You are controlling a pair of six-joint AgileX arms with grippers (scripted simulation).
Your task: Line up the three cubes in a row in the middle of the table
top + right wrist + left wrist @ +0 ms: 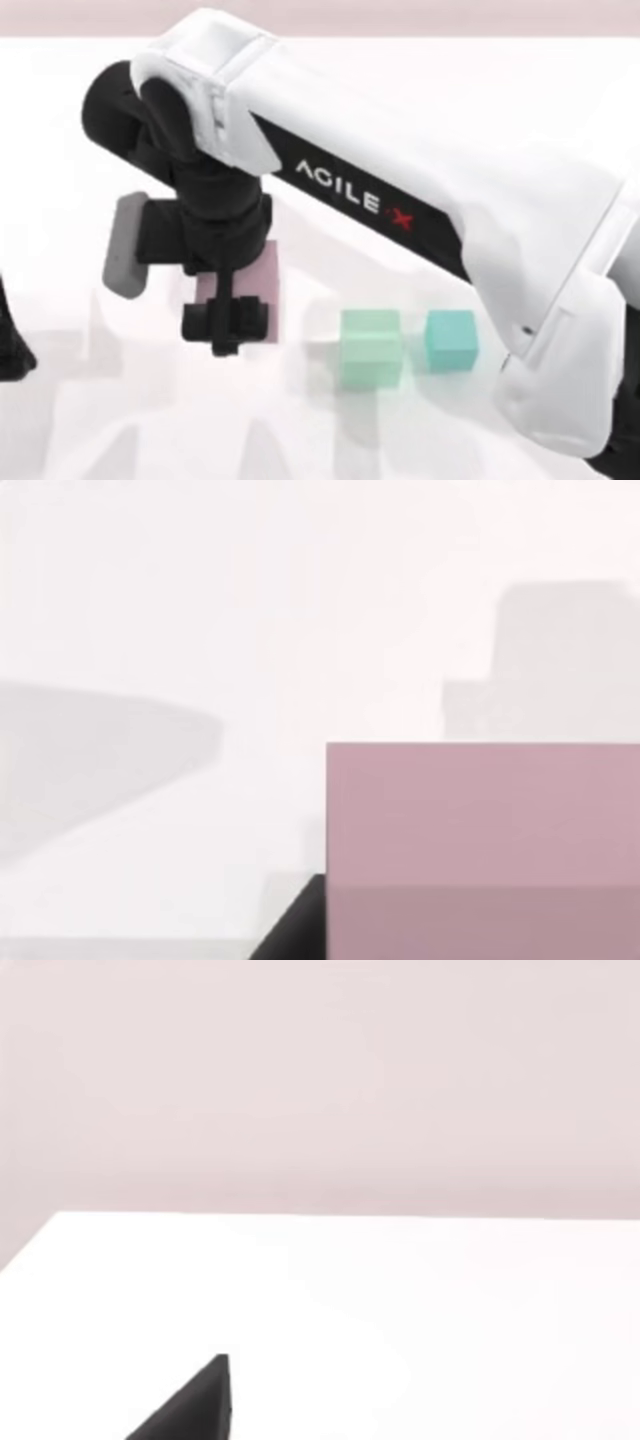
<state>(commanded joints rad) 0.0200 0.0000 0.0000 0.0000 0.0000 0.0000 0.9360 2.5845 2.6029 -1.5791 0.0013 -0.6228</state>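
Right arm reached from the lower right of the top view diagonally across the table (90, 420) to left of centre. Right gripper (226, 322) pointed down over the dusty pink cube (262, 285), which sat left of centre in the frame; the gripper's black body covered much of the cube. Fingers appeared set on either side of the cube, not yet grasping it; contact was not plainly visible from above. In the right wrist view the pink cube (482, 850) filled the lower right, close to the camera, with a dark finger (292, 932) edge beside it.

Pale mint-green cube (371, 346) stood right of centre, apart from the pink one. Small turquoise cube (451, 340) stood just right of the mint one, a narrow gap between them. The pink cube lay further back than the other two.

Left arm sat at the far left edge, only a dark sliver showing. Left gripper (190, 1405) showed as one dark tip in its wrist view; finger state could not be told.
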